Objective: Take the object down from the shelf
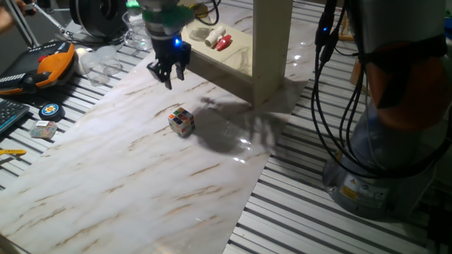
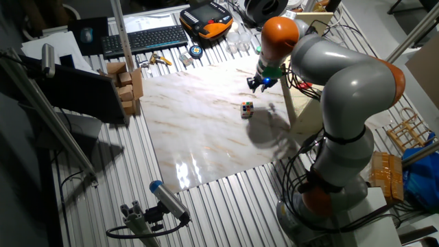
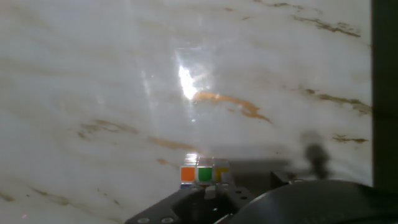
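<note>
The cream wooden shelf stands at the back of the marble tabletop. Small white and red items lie on its low board. A multicoloured puzzle cube sits on the marble in front of the shelf, and also shows in the other fixed view. My gripper hangs above the table just left of the shelf, up and to the left of the cube, with its jaws apart and nothing between them. In the hand view the cube sits at the bottom edge, partly hidden by the hand's body.
An orange-and-black pendant, a keyboard and small items lie at the table's left edge. Black cables hang beside the robot base on the right. Cardboard boxes show in the other fixed view.
</note>
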Action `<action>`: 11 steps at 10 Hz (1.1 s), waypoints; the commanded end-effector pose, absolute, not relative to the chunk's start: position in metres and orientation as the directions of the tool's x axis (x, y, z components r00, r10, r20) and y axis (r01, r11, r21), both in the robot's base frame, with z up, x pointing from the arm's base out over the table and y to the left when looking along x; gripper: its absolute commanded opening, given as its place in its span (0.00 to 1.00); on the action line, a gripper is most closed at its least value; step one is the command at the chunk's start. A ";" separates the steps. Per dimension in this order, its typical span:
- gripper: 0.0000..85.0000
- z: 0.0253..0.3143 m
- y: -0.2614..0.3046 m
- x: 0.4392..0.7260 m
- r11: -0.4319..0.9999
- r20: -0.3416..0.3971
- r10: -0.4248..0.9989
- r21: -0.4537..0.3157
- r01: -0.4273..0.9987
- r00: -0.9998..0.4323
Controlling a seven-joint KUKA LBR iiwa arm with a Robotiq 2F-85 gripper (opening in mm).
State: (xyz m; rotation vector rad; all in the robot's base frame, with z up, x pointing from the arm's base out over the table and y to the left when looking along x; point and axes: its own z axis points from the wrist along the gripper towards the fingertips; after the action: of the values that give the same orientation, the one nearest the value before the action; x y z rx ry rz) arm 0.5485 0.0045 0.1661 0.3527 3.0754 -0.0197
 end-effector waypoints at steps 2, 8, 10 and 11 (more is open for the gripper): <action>0.20 0.167 -0.003 0.546 0.967 -0.046 0.253 0.015 0.253 -0.966; 0.00 0.175 -0.026 0.540 0.979 -0.070 0.203 0.027 0.201 -0.977; 0.00 0.181 -0.036 0.538 0.989 -0.081 0.147 0.008 0.147 -0.986; 0.00 0.186 -0.043 0.537 0.991 -0.083 0.132 0.010 0.132 -0.988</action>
State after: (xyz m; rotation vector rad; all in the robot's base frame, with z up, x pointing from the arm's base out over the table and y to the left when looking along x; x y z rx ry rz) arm 0.5375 -0.0432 0.1866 0.2030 3.0518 0.0064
